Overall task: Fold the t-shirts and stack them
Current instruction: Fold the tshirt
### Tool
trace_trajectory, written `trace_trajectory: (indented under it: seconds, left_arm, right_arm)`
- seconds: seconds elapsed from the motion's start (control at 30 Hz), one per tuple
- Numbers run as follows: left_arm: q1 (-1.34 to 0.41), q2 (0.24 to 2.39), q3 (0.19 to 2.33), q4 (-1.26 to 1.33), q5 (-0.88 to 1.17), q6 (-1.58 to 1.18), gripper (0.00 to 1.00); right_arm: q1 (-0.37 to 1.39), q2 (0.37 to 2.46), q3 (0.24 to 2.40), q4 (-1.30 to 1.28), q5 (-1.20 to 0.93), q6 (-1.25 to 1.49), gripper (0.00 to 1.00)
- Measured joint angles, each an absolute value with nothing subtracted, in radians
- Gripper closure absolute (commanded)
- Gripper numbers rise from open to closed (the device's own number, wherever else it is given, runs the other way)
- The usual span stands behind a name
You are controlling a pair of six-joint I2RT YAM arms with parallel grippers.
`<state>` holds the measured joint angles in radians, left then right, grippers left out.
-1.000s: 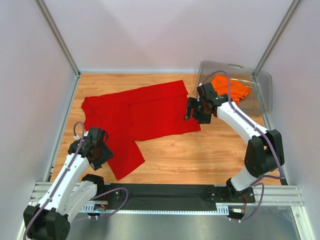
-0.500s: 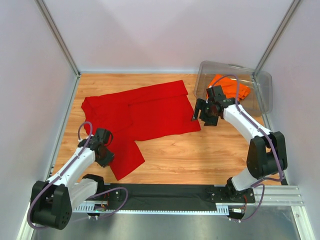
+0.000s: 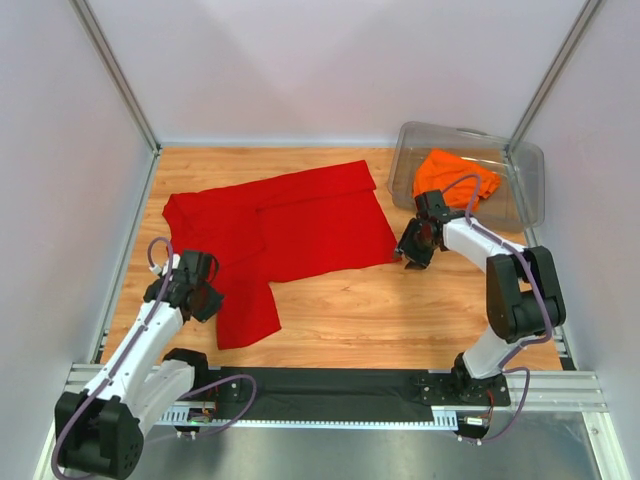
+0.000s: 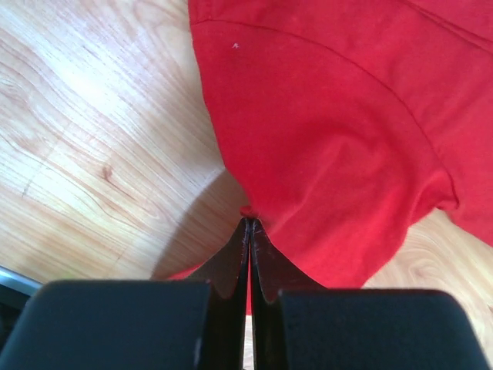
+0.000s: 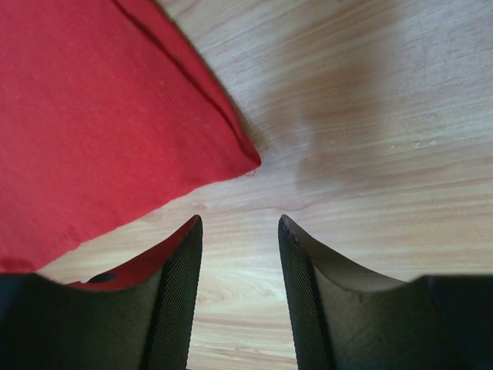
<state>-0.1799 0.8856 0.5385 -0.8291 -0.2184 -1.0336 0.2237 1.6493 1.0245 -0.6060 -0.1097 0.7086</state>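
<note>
My left hand [image 4: 248, 223] was shut tight on a pinch of the red shirt [image 3: 290, 225] at its near left edge, the cloth caught between the tips. My right hand [image 5: 239, 222] stood open, fingers apart and holding nothing, low over the bare desk [image 3: 400, 310], with the shirt's near right corner lying just ahead of the tips. The red shirt lay spread across the middle of the desk, one part reaching toward the near edge by my left hand. The orange shirt [image 3: 455, 175] sat bunched in the clear bin [image 3: 528, 190] at the far right corner, just behind my right arm. Bare wood lay open between my two hands and along the near side. Walls closed in on the left, right and far sides.
</note>
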Motion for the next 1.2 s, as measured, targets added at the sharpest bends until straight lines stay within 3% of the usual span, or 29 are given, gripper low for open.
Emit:
trace_trajectory:
  seconds: [0.17, 0.4, 0.43, 0.5, 0.57, 0.9, 1.2]
  left_arm:
    - [-0.179, 0.835, 0.54, -0.847, -0.207, -1.026, 1.0]
    - [-0.18, 0.783, 0.544, -0.879, -0.2, -1.023, 1.0]
    - [-0.179, 0.775, 0.545, -0.885, -0.2, -1.023, 1.0]
    - [-0.18, 0.761, 0.546, -0.899, -0.2, -1.023, 1.0]
    - [-0.179, 0.744, 0.546, -0.913, -0.202, -1.023, 1.0]
    - [-0.179, 0.681, 0.695, -1.013, -0.228, -0.995, 1.0]
    - [-0.103, 1.03, 0.992, -0.897, -0.271, -0.836, 1.0]
  right_arm:
    - [0.22, 1.692, 1.002, -0.541, -0.102, 0.763, 0.52]
    - [0.215, 1.736, 1.011, -0.461, -0.105, 0.788, 0.61]
    - [0.215, 1.743, 1.014, -0.448, -0.105, 0.787, 0.64]
    - [0.215, 1.753, 1.02, -0.431, -0.104, 0.779, 0.86]
    - [0.215, 1.767, 1.022, -0.42, -0.109, 0.778, 1.0]
    - [0.216, 1.76, 1.053, -0.524, -0.113, 0.713, 1.0]
    - [0.273, 1.838, 1.423, -0.616, -0.084, 0.57, 1.0]
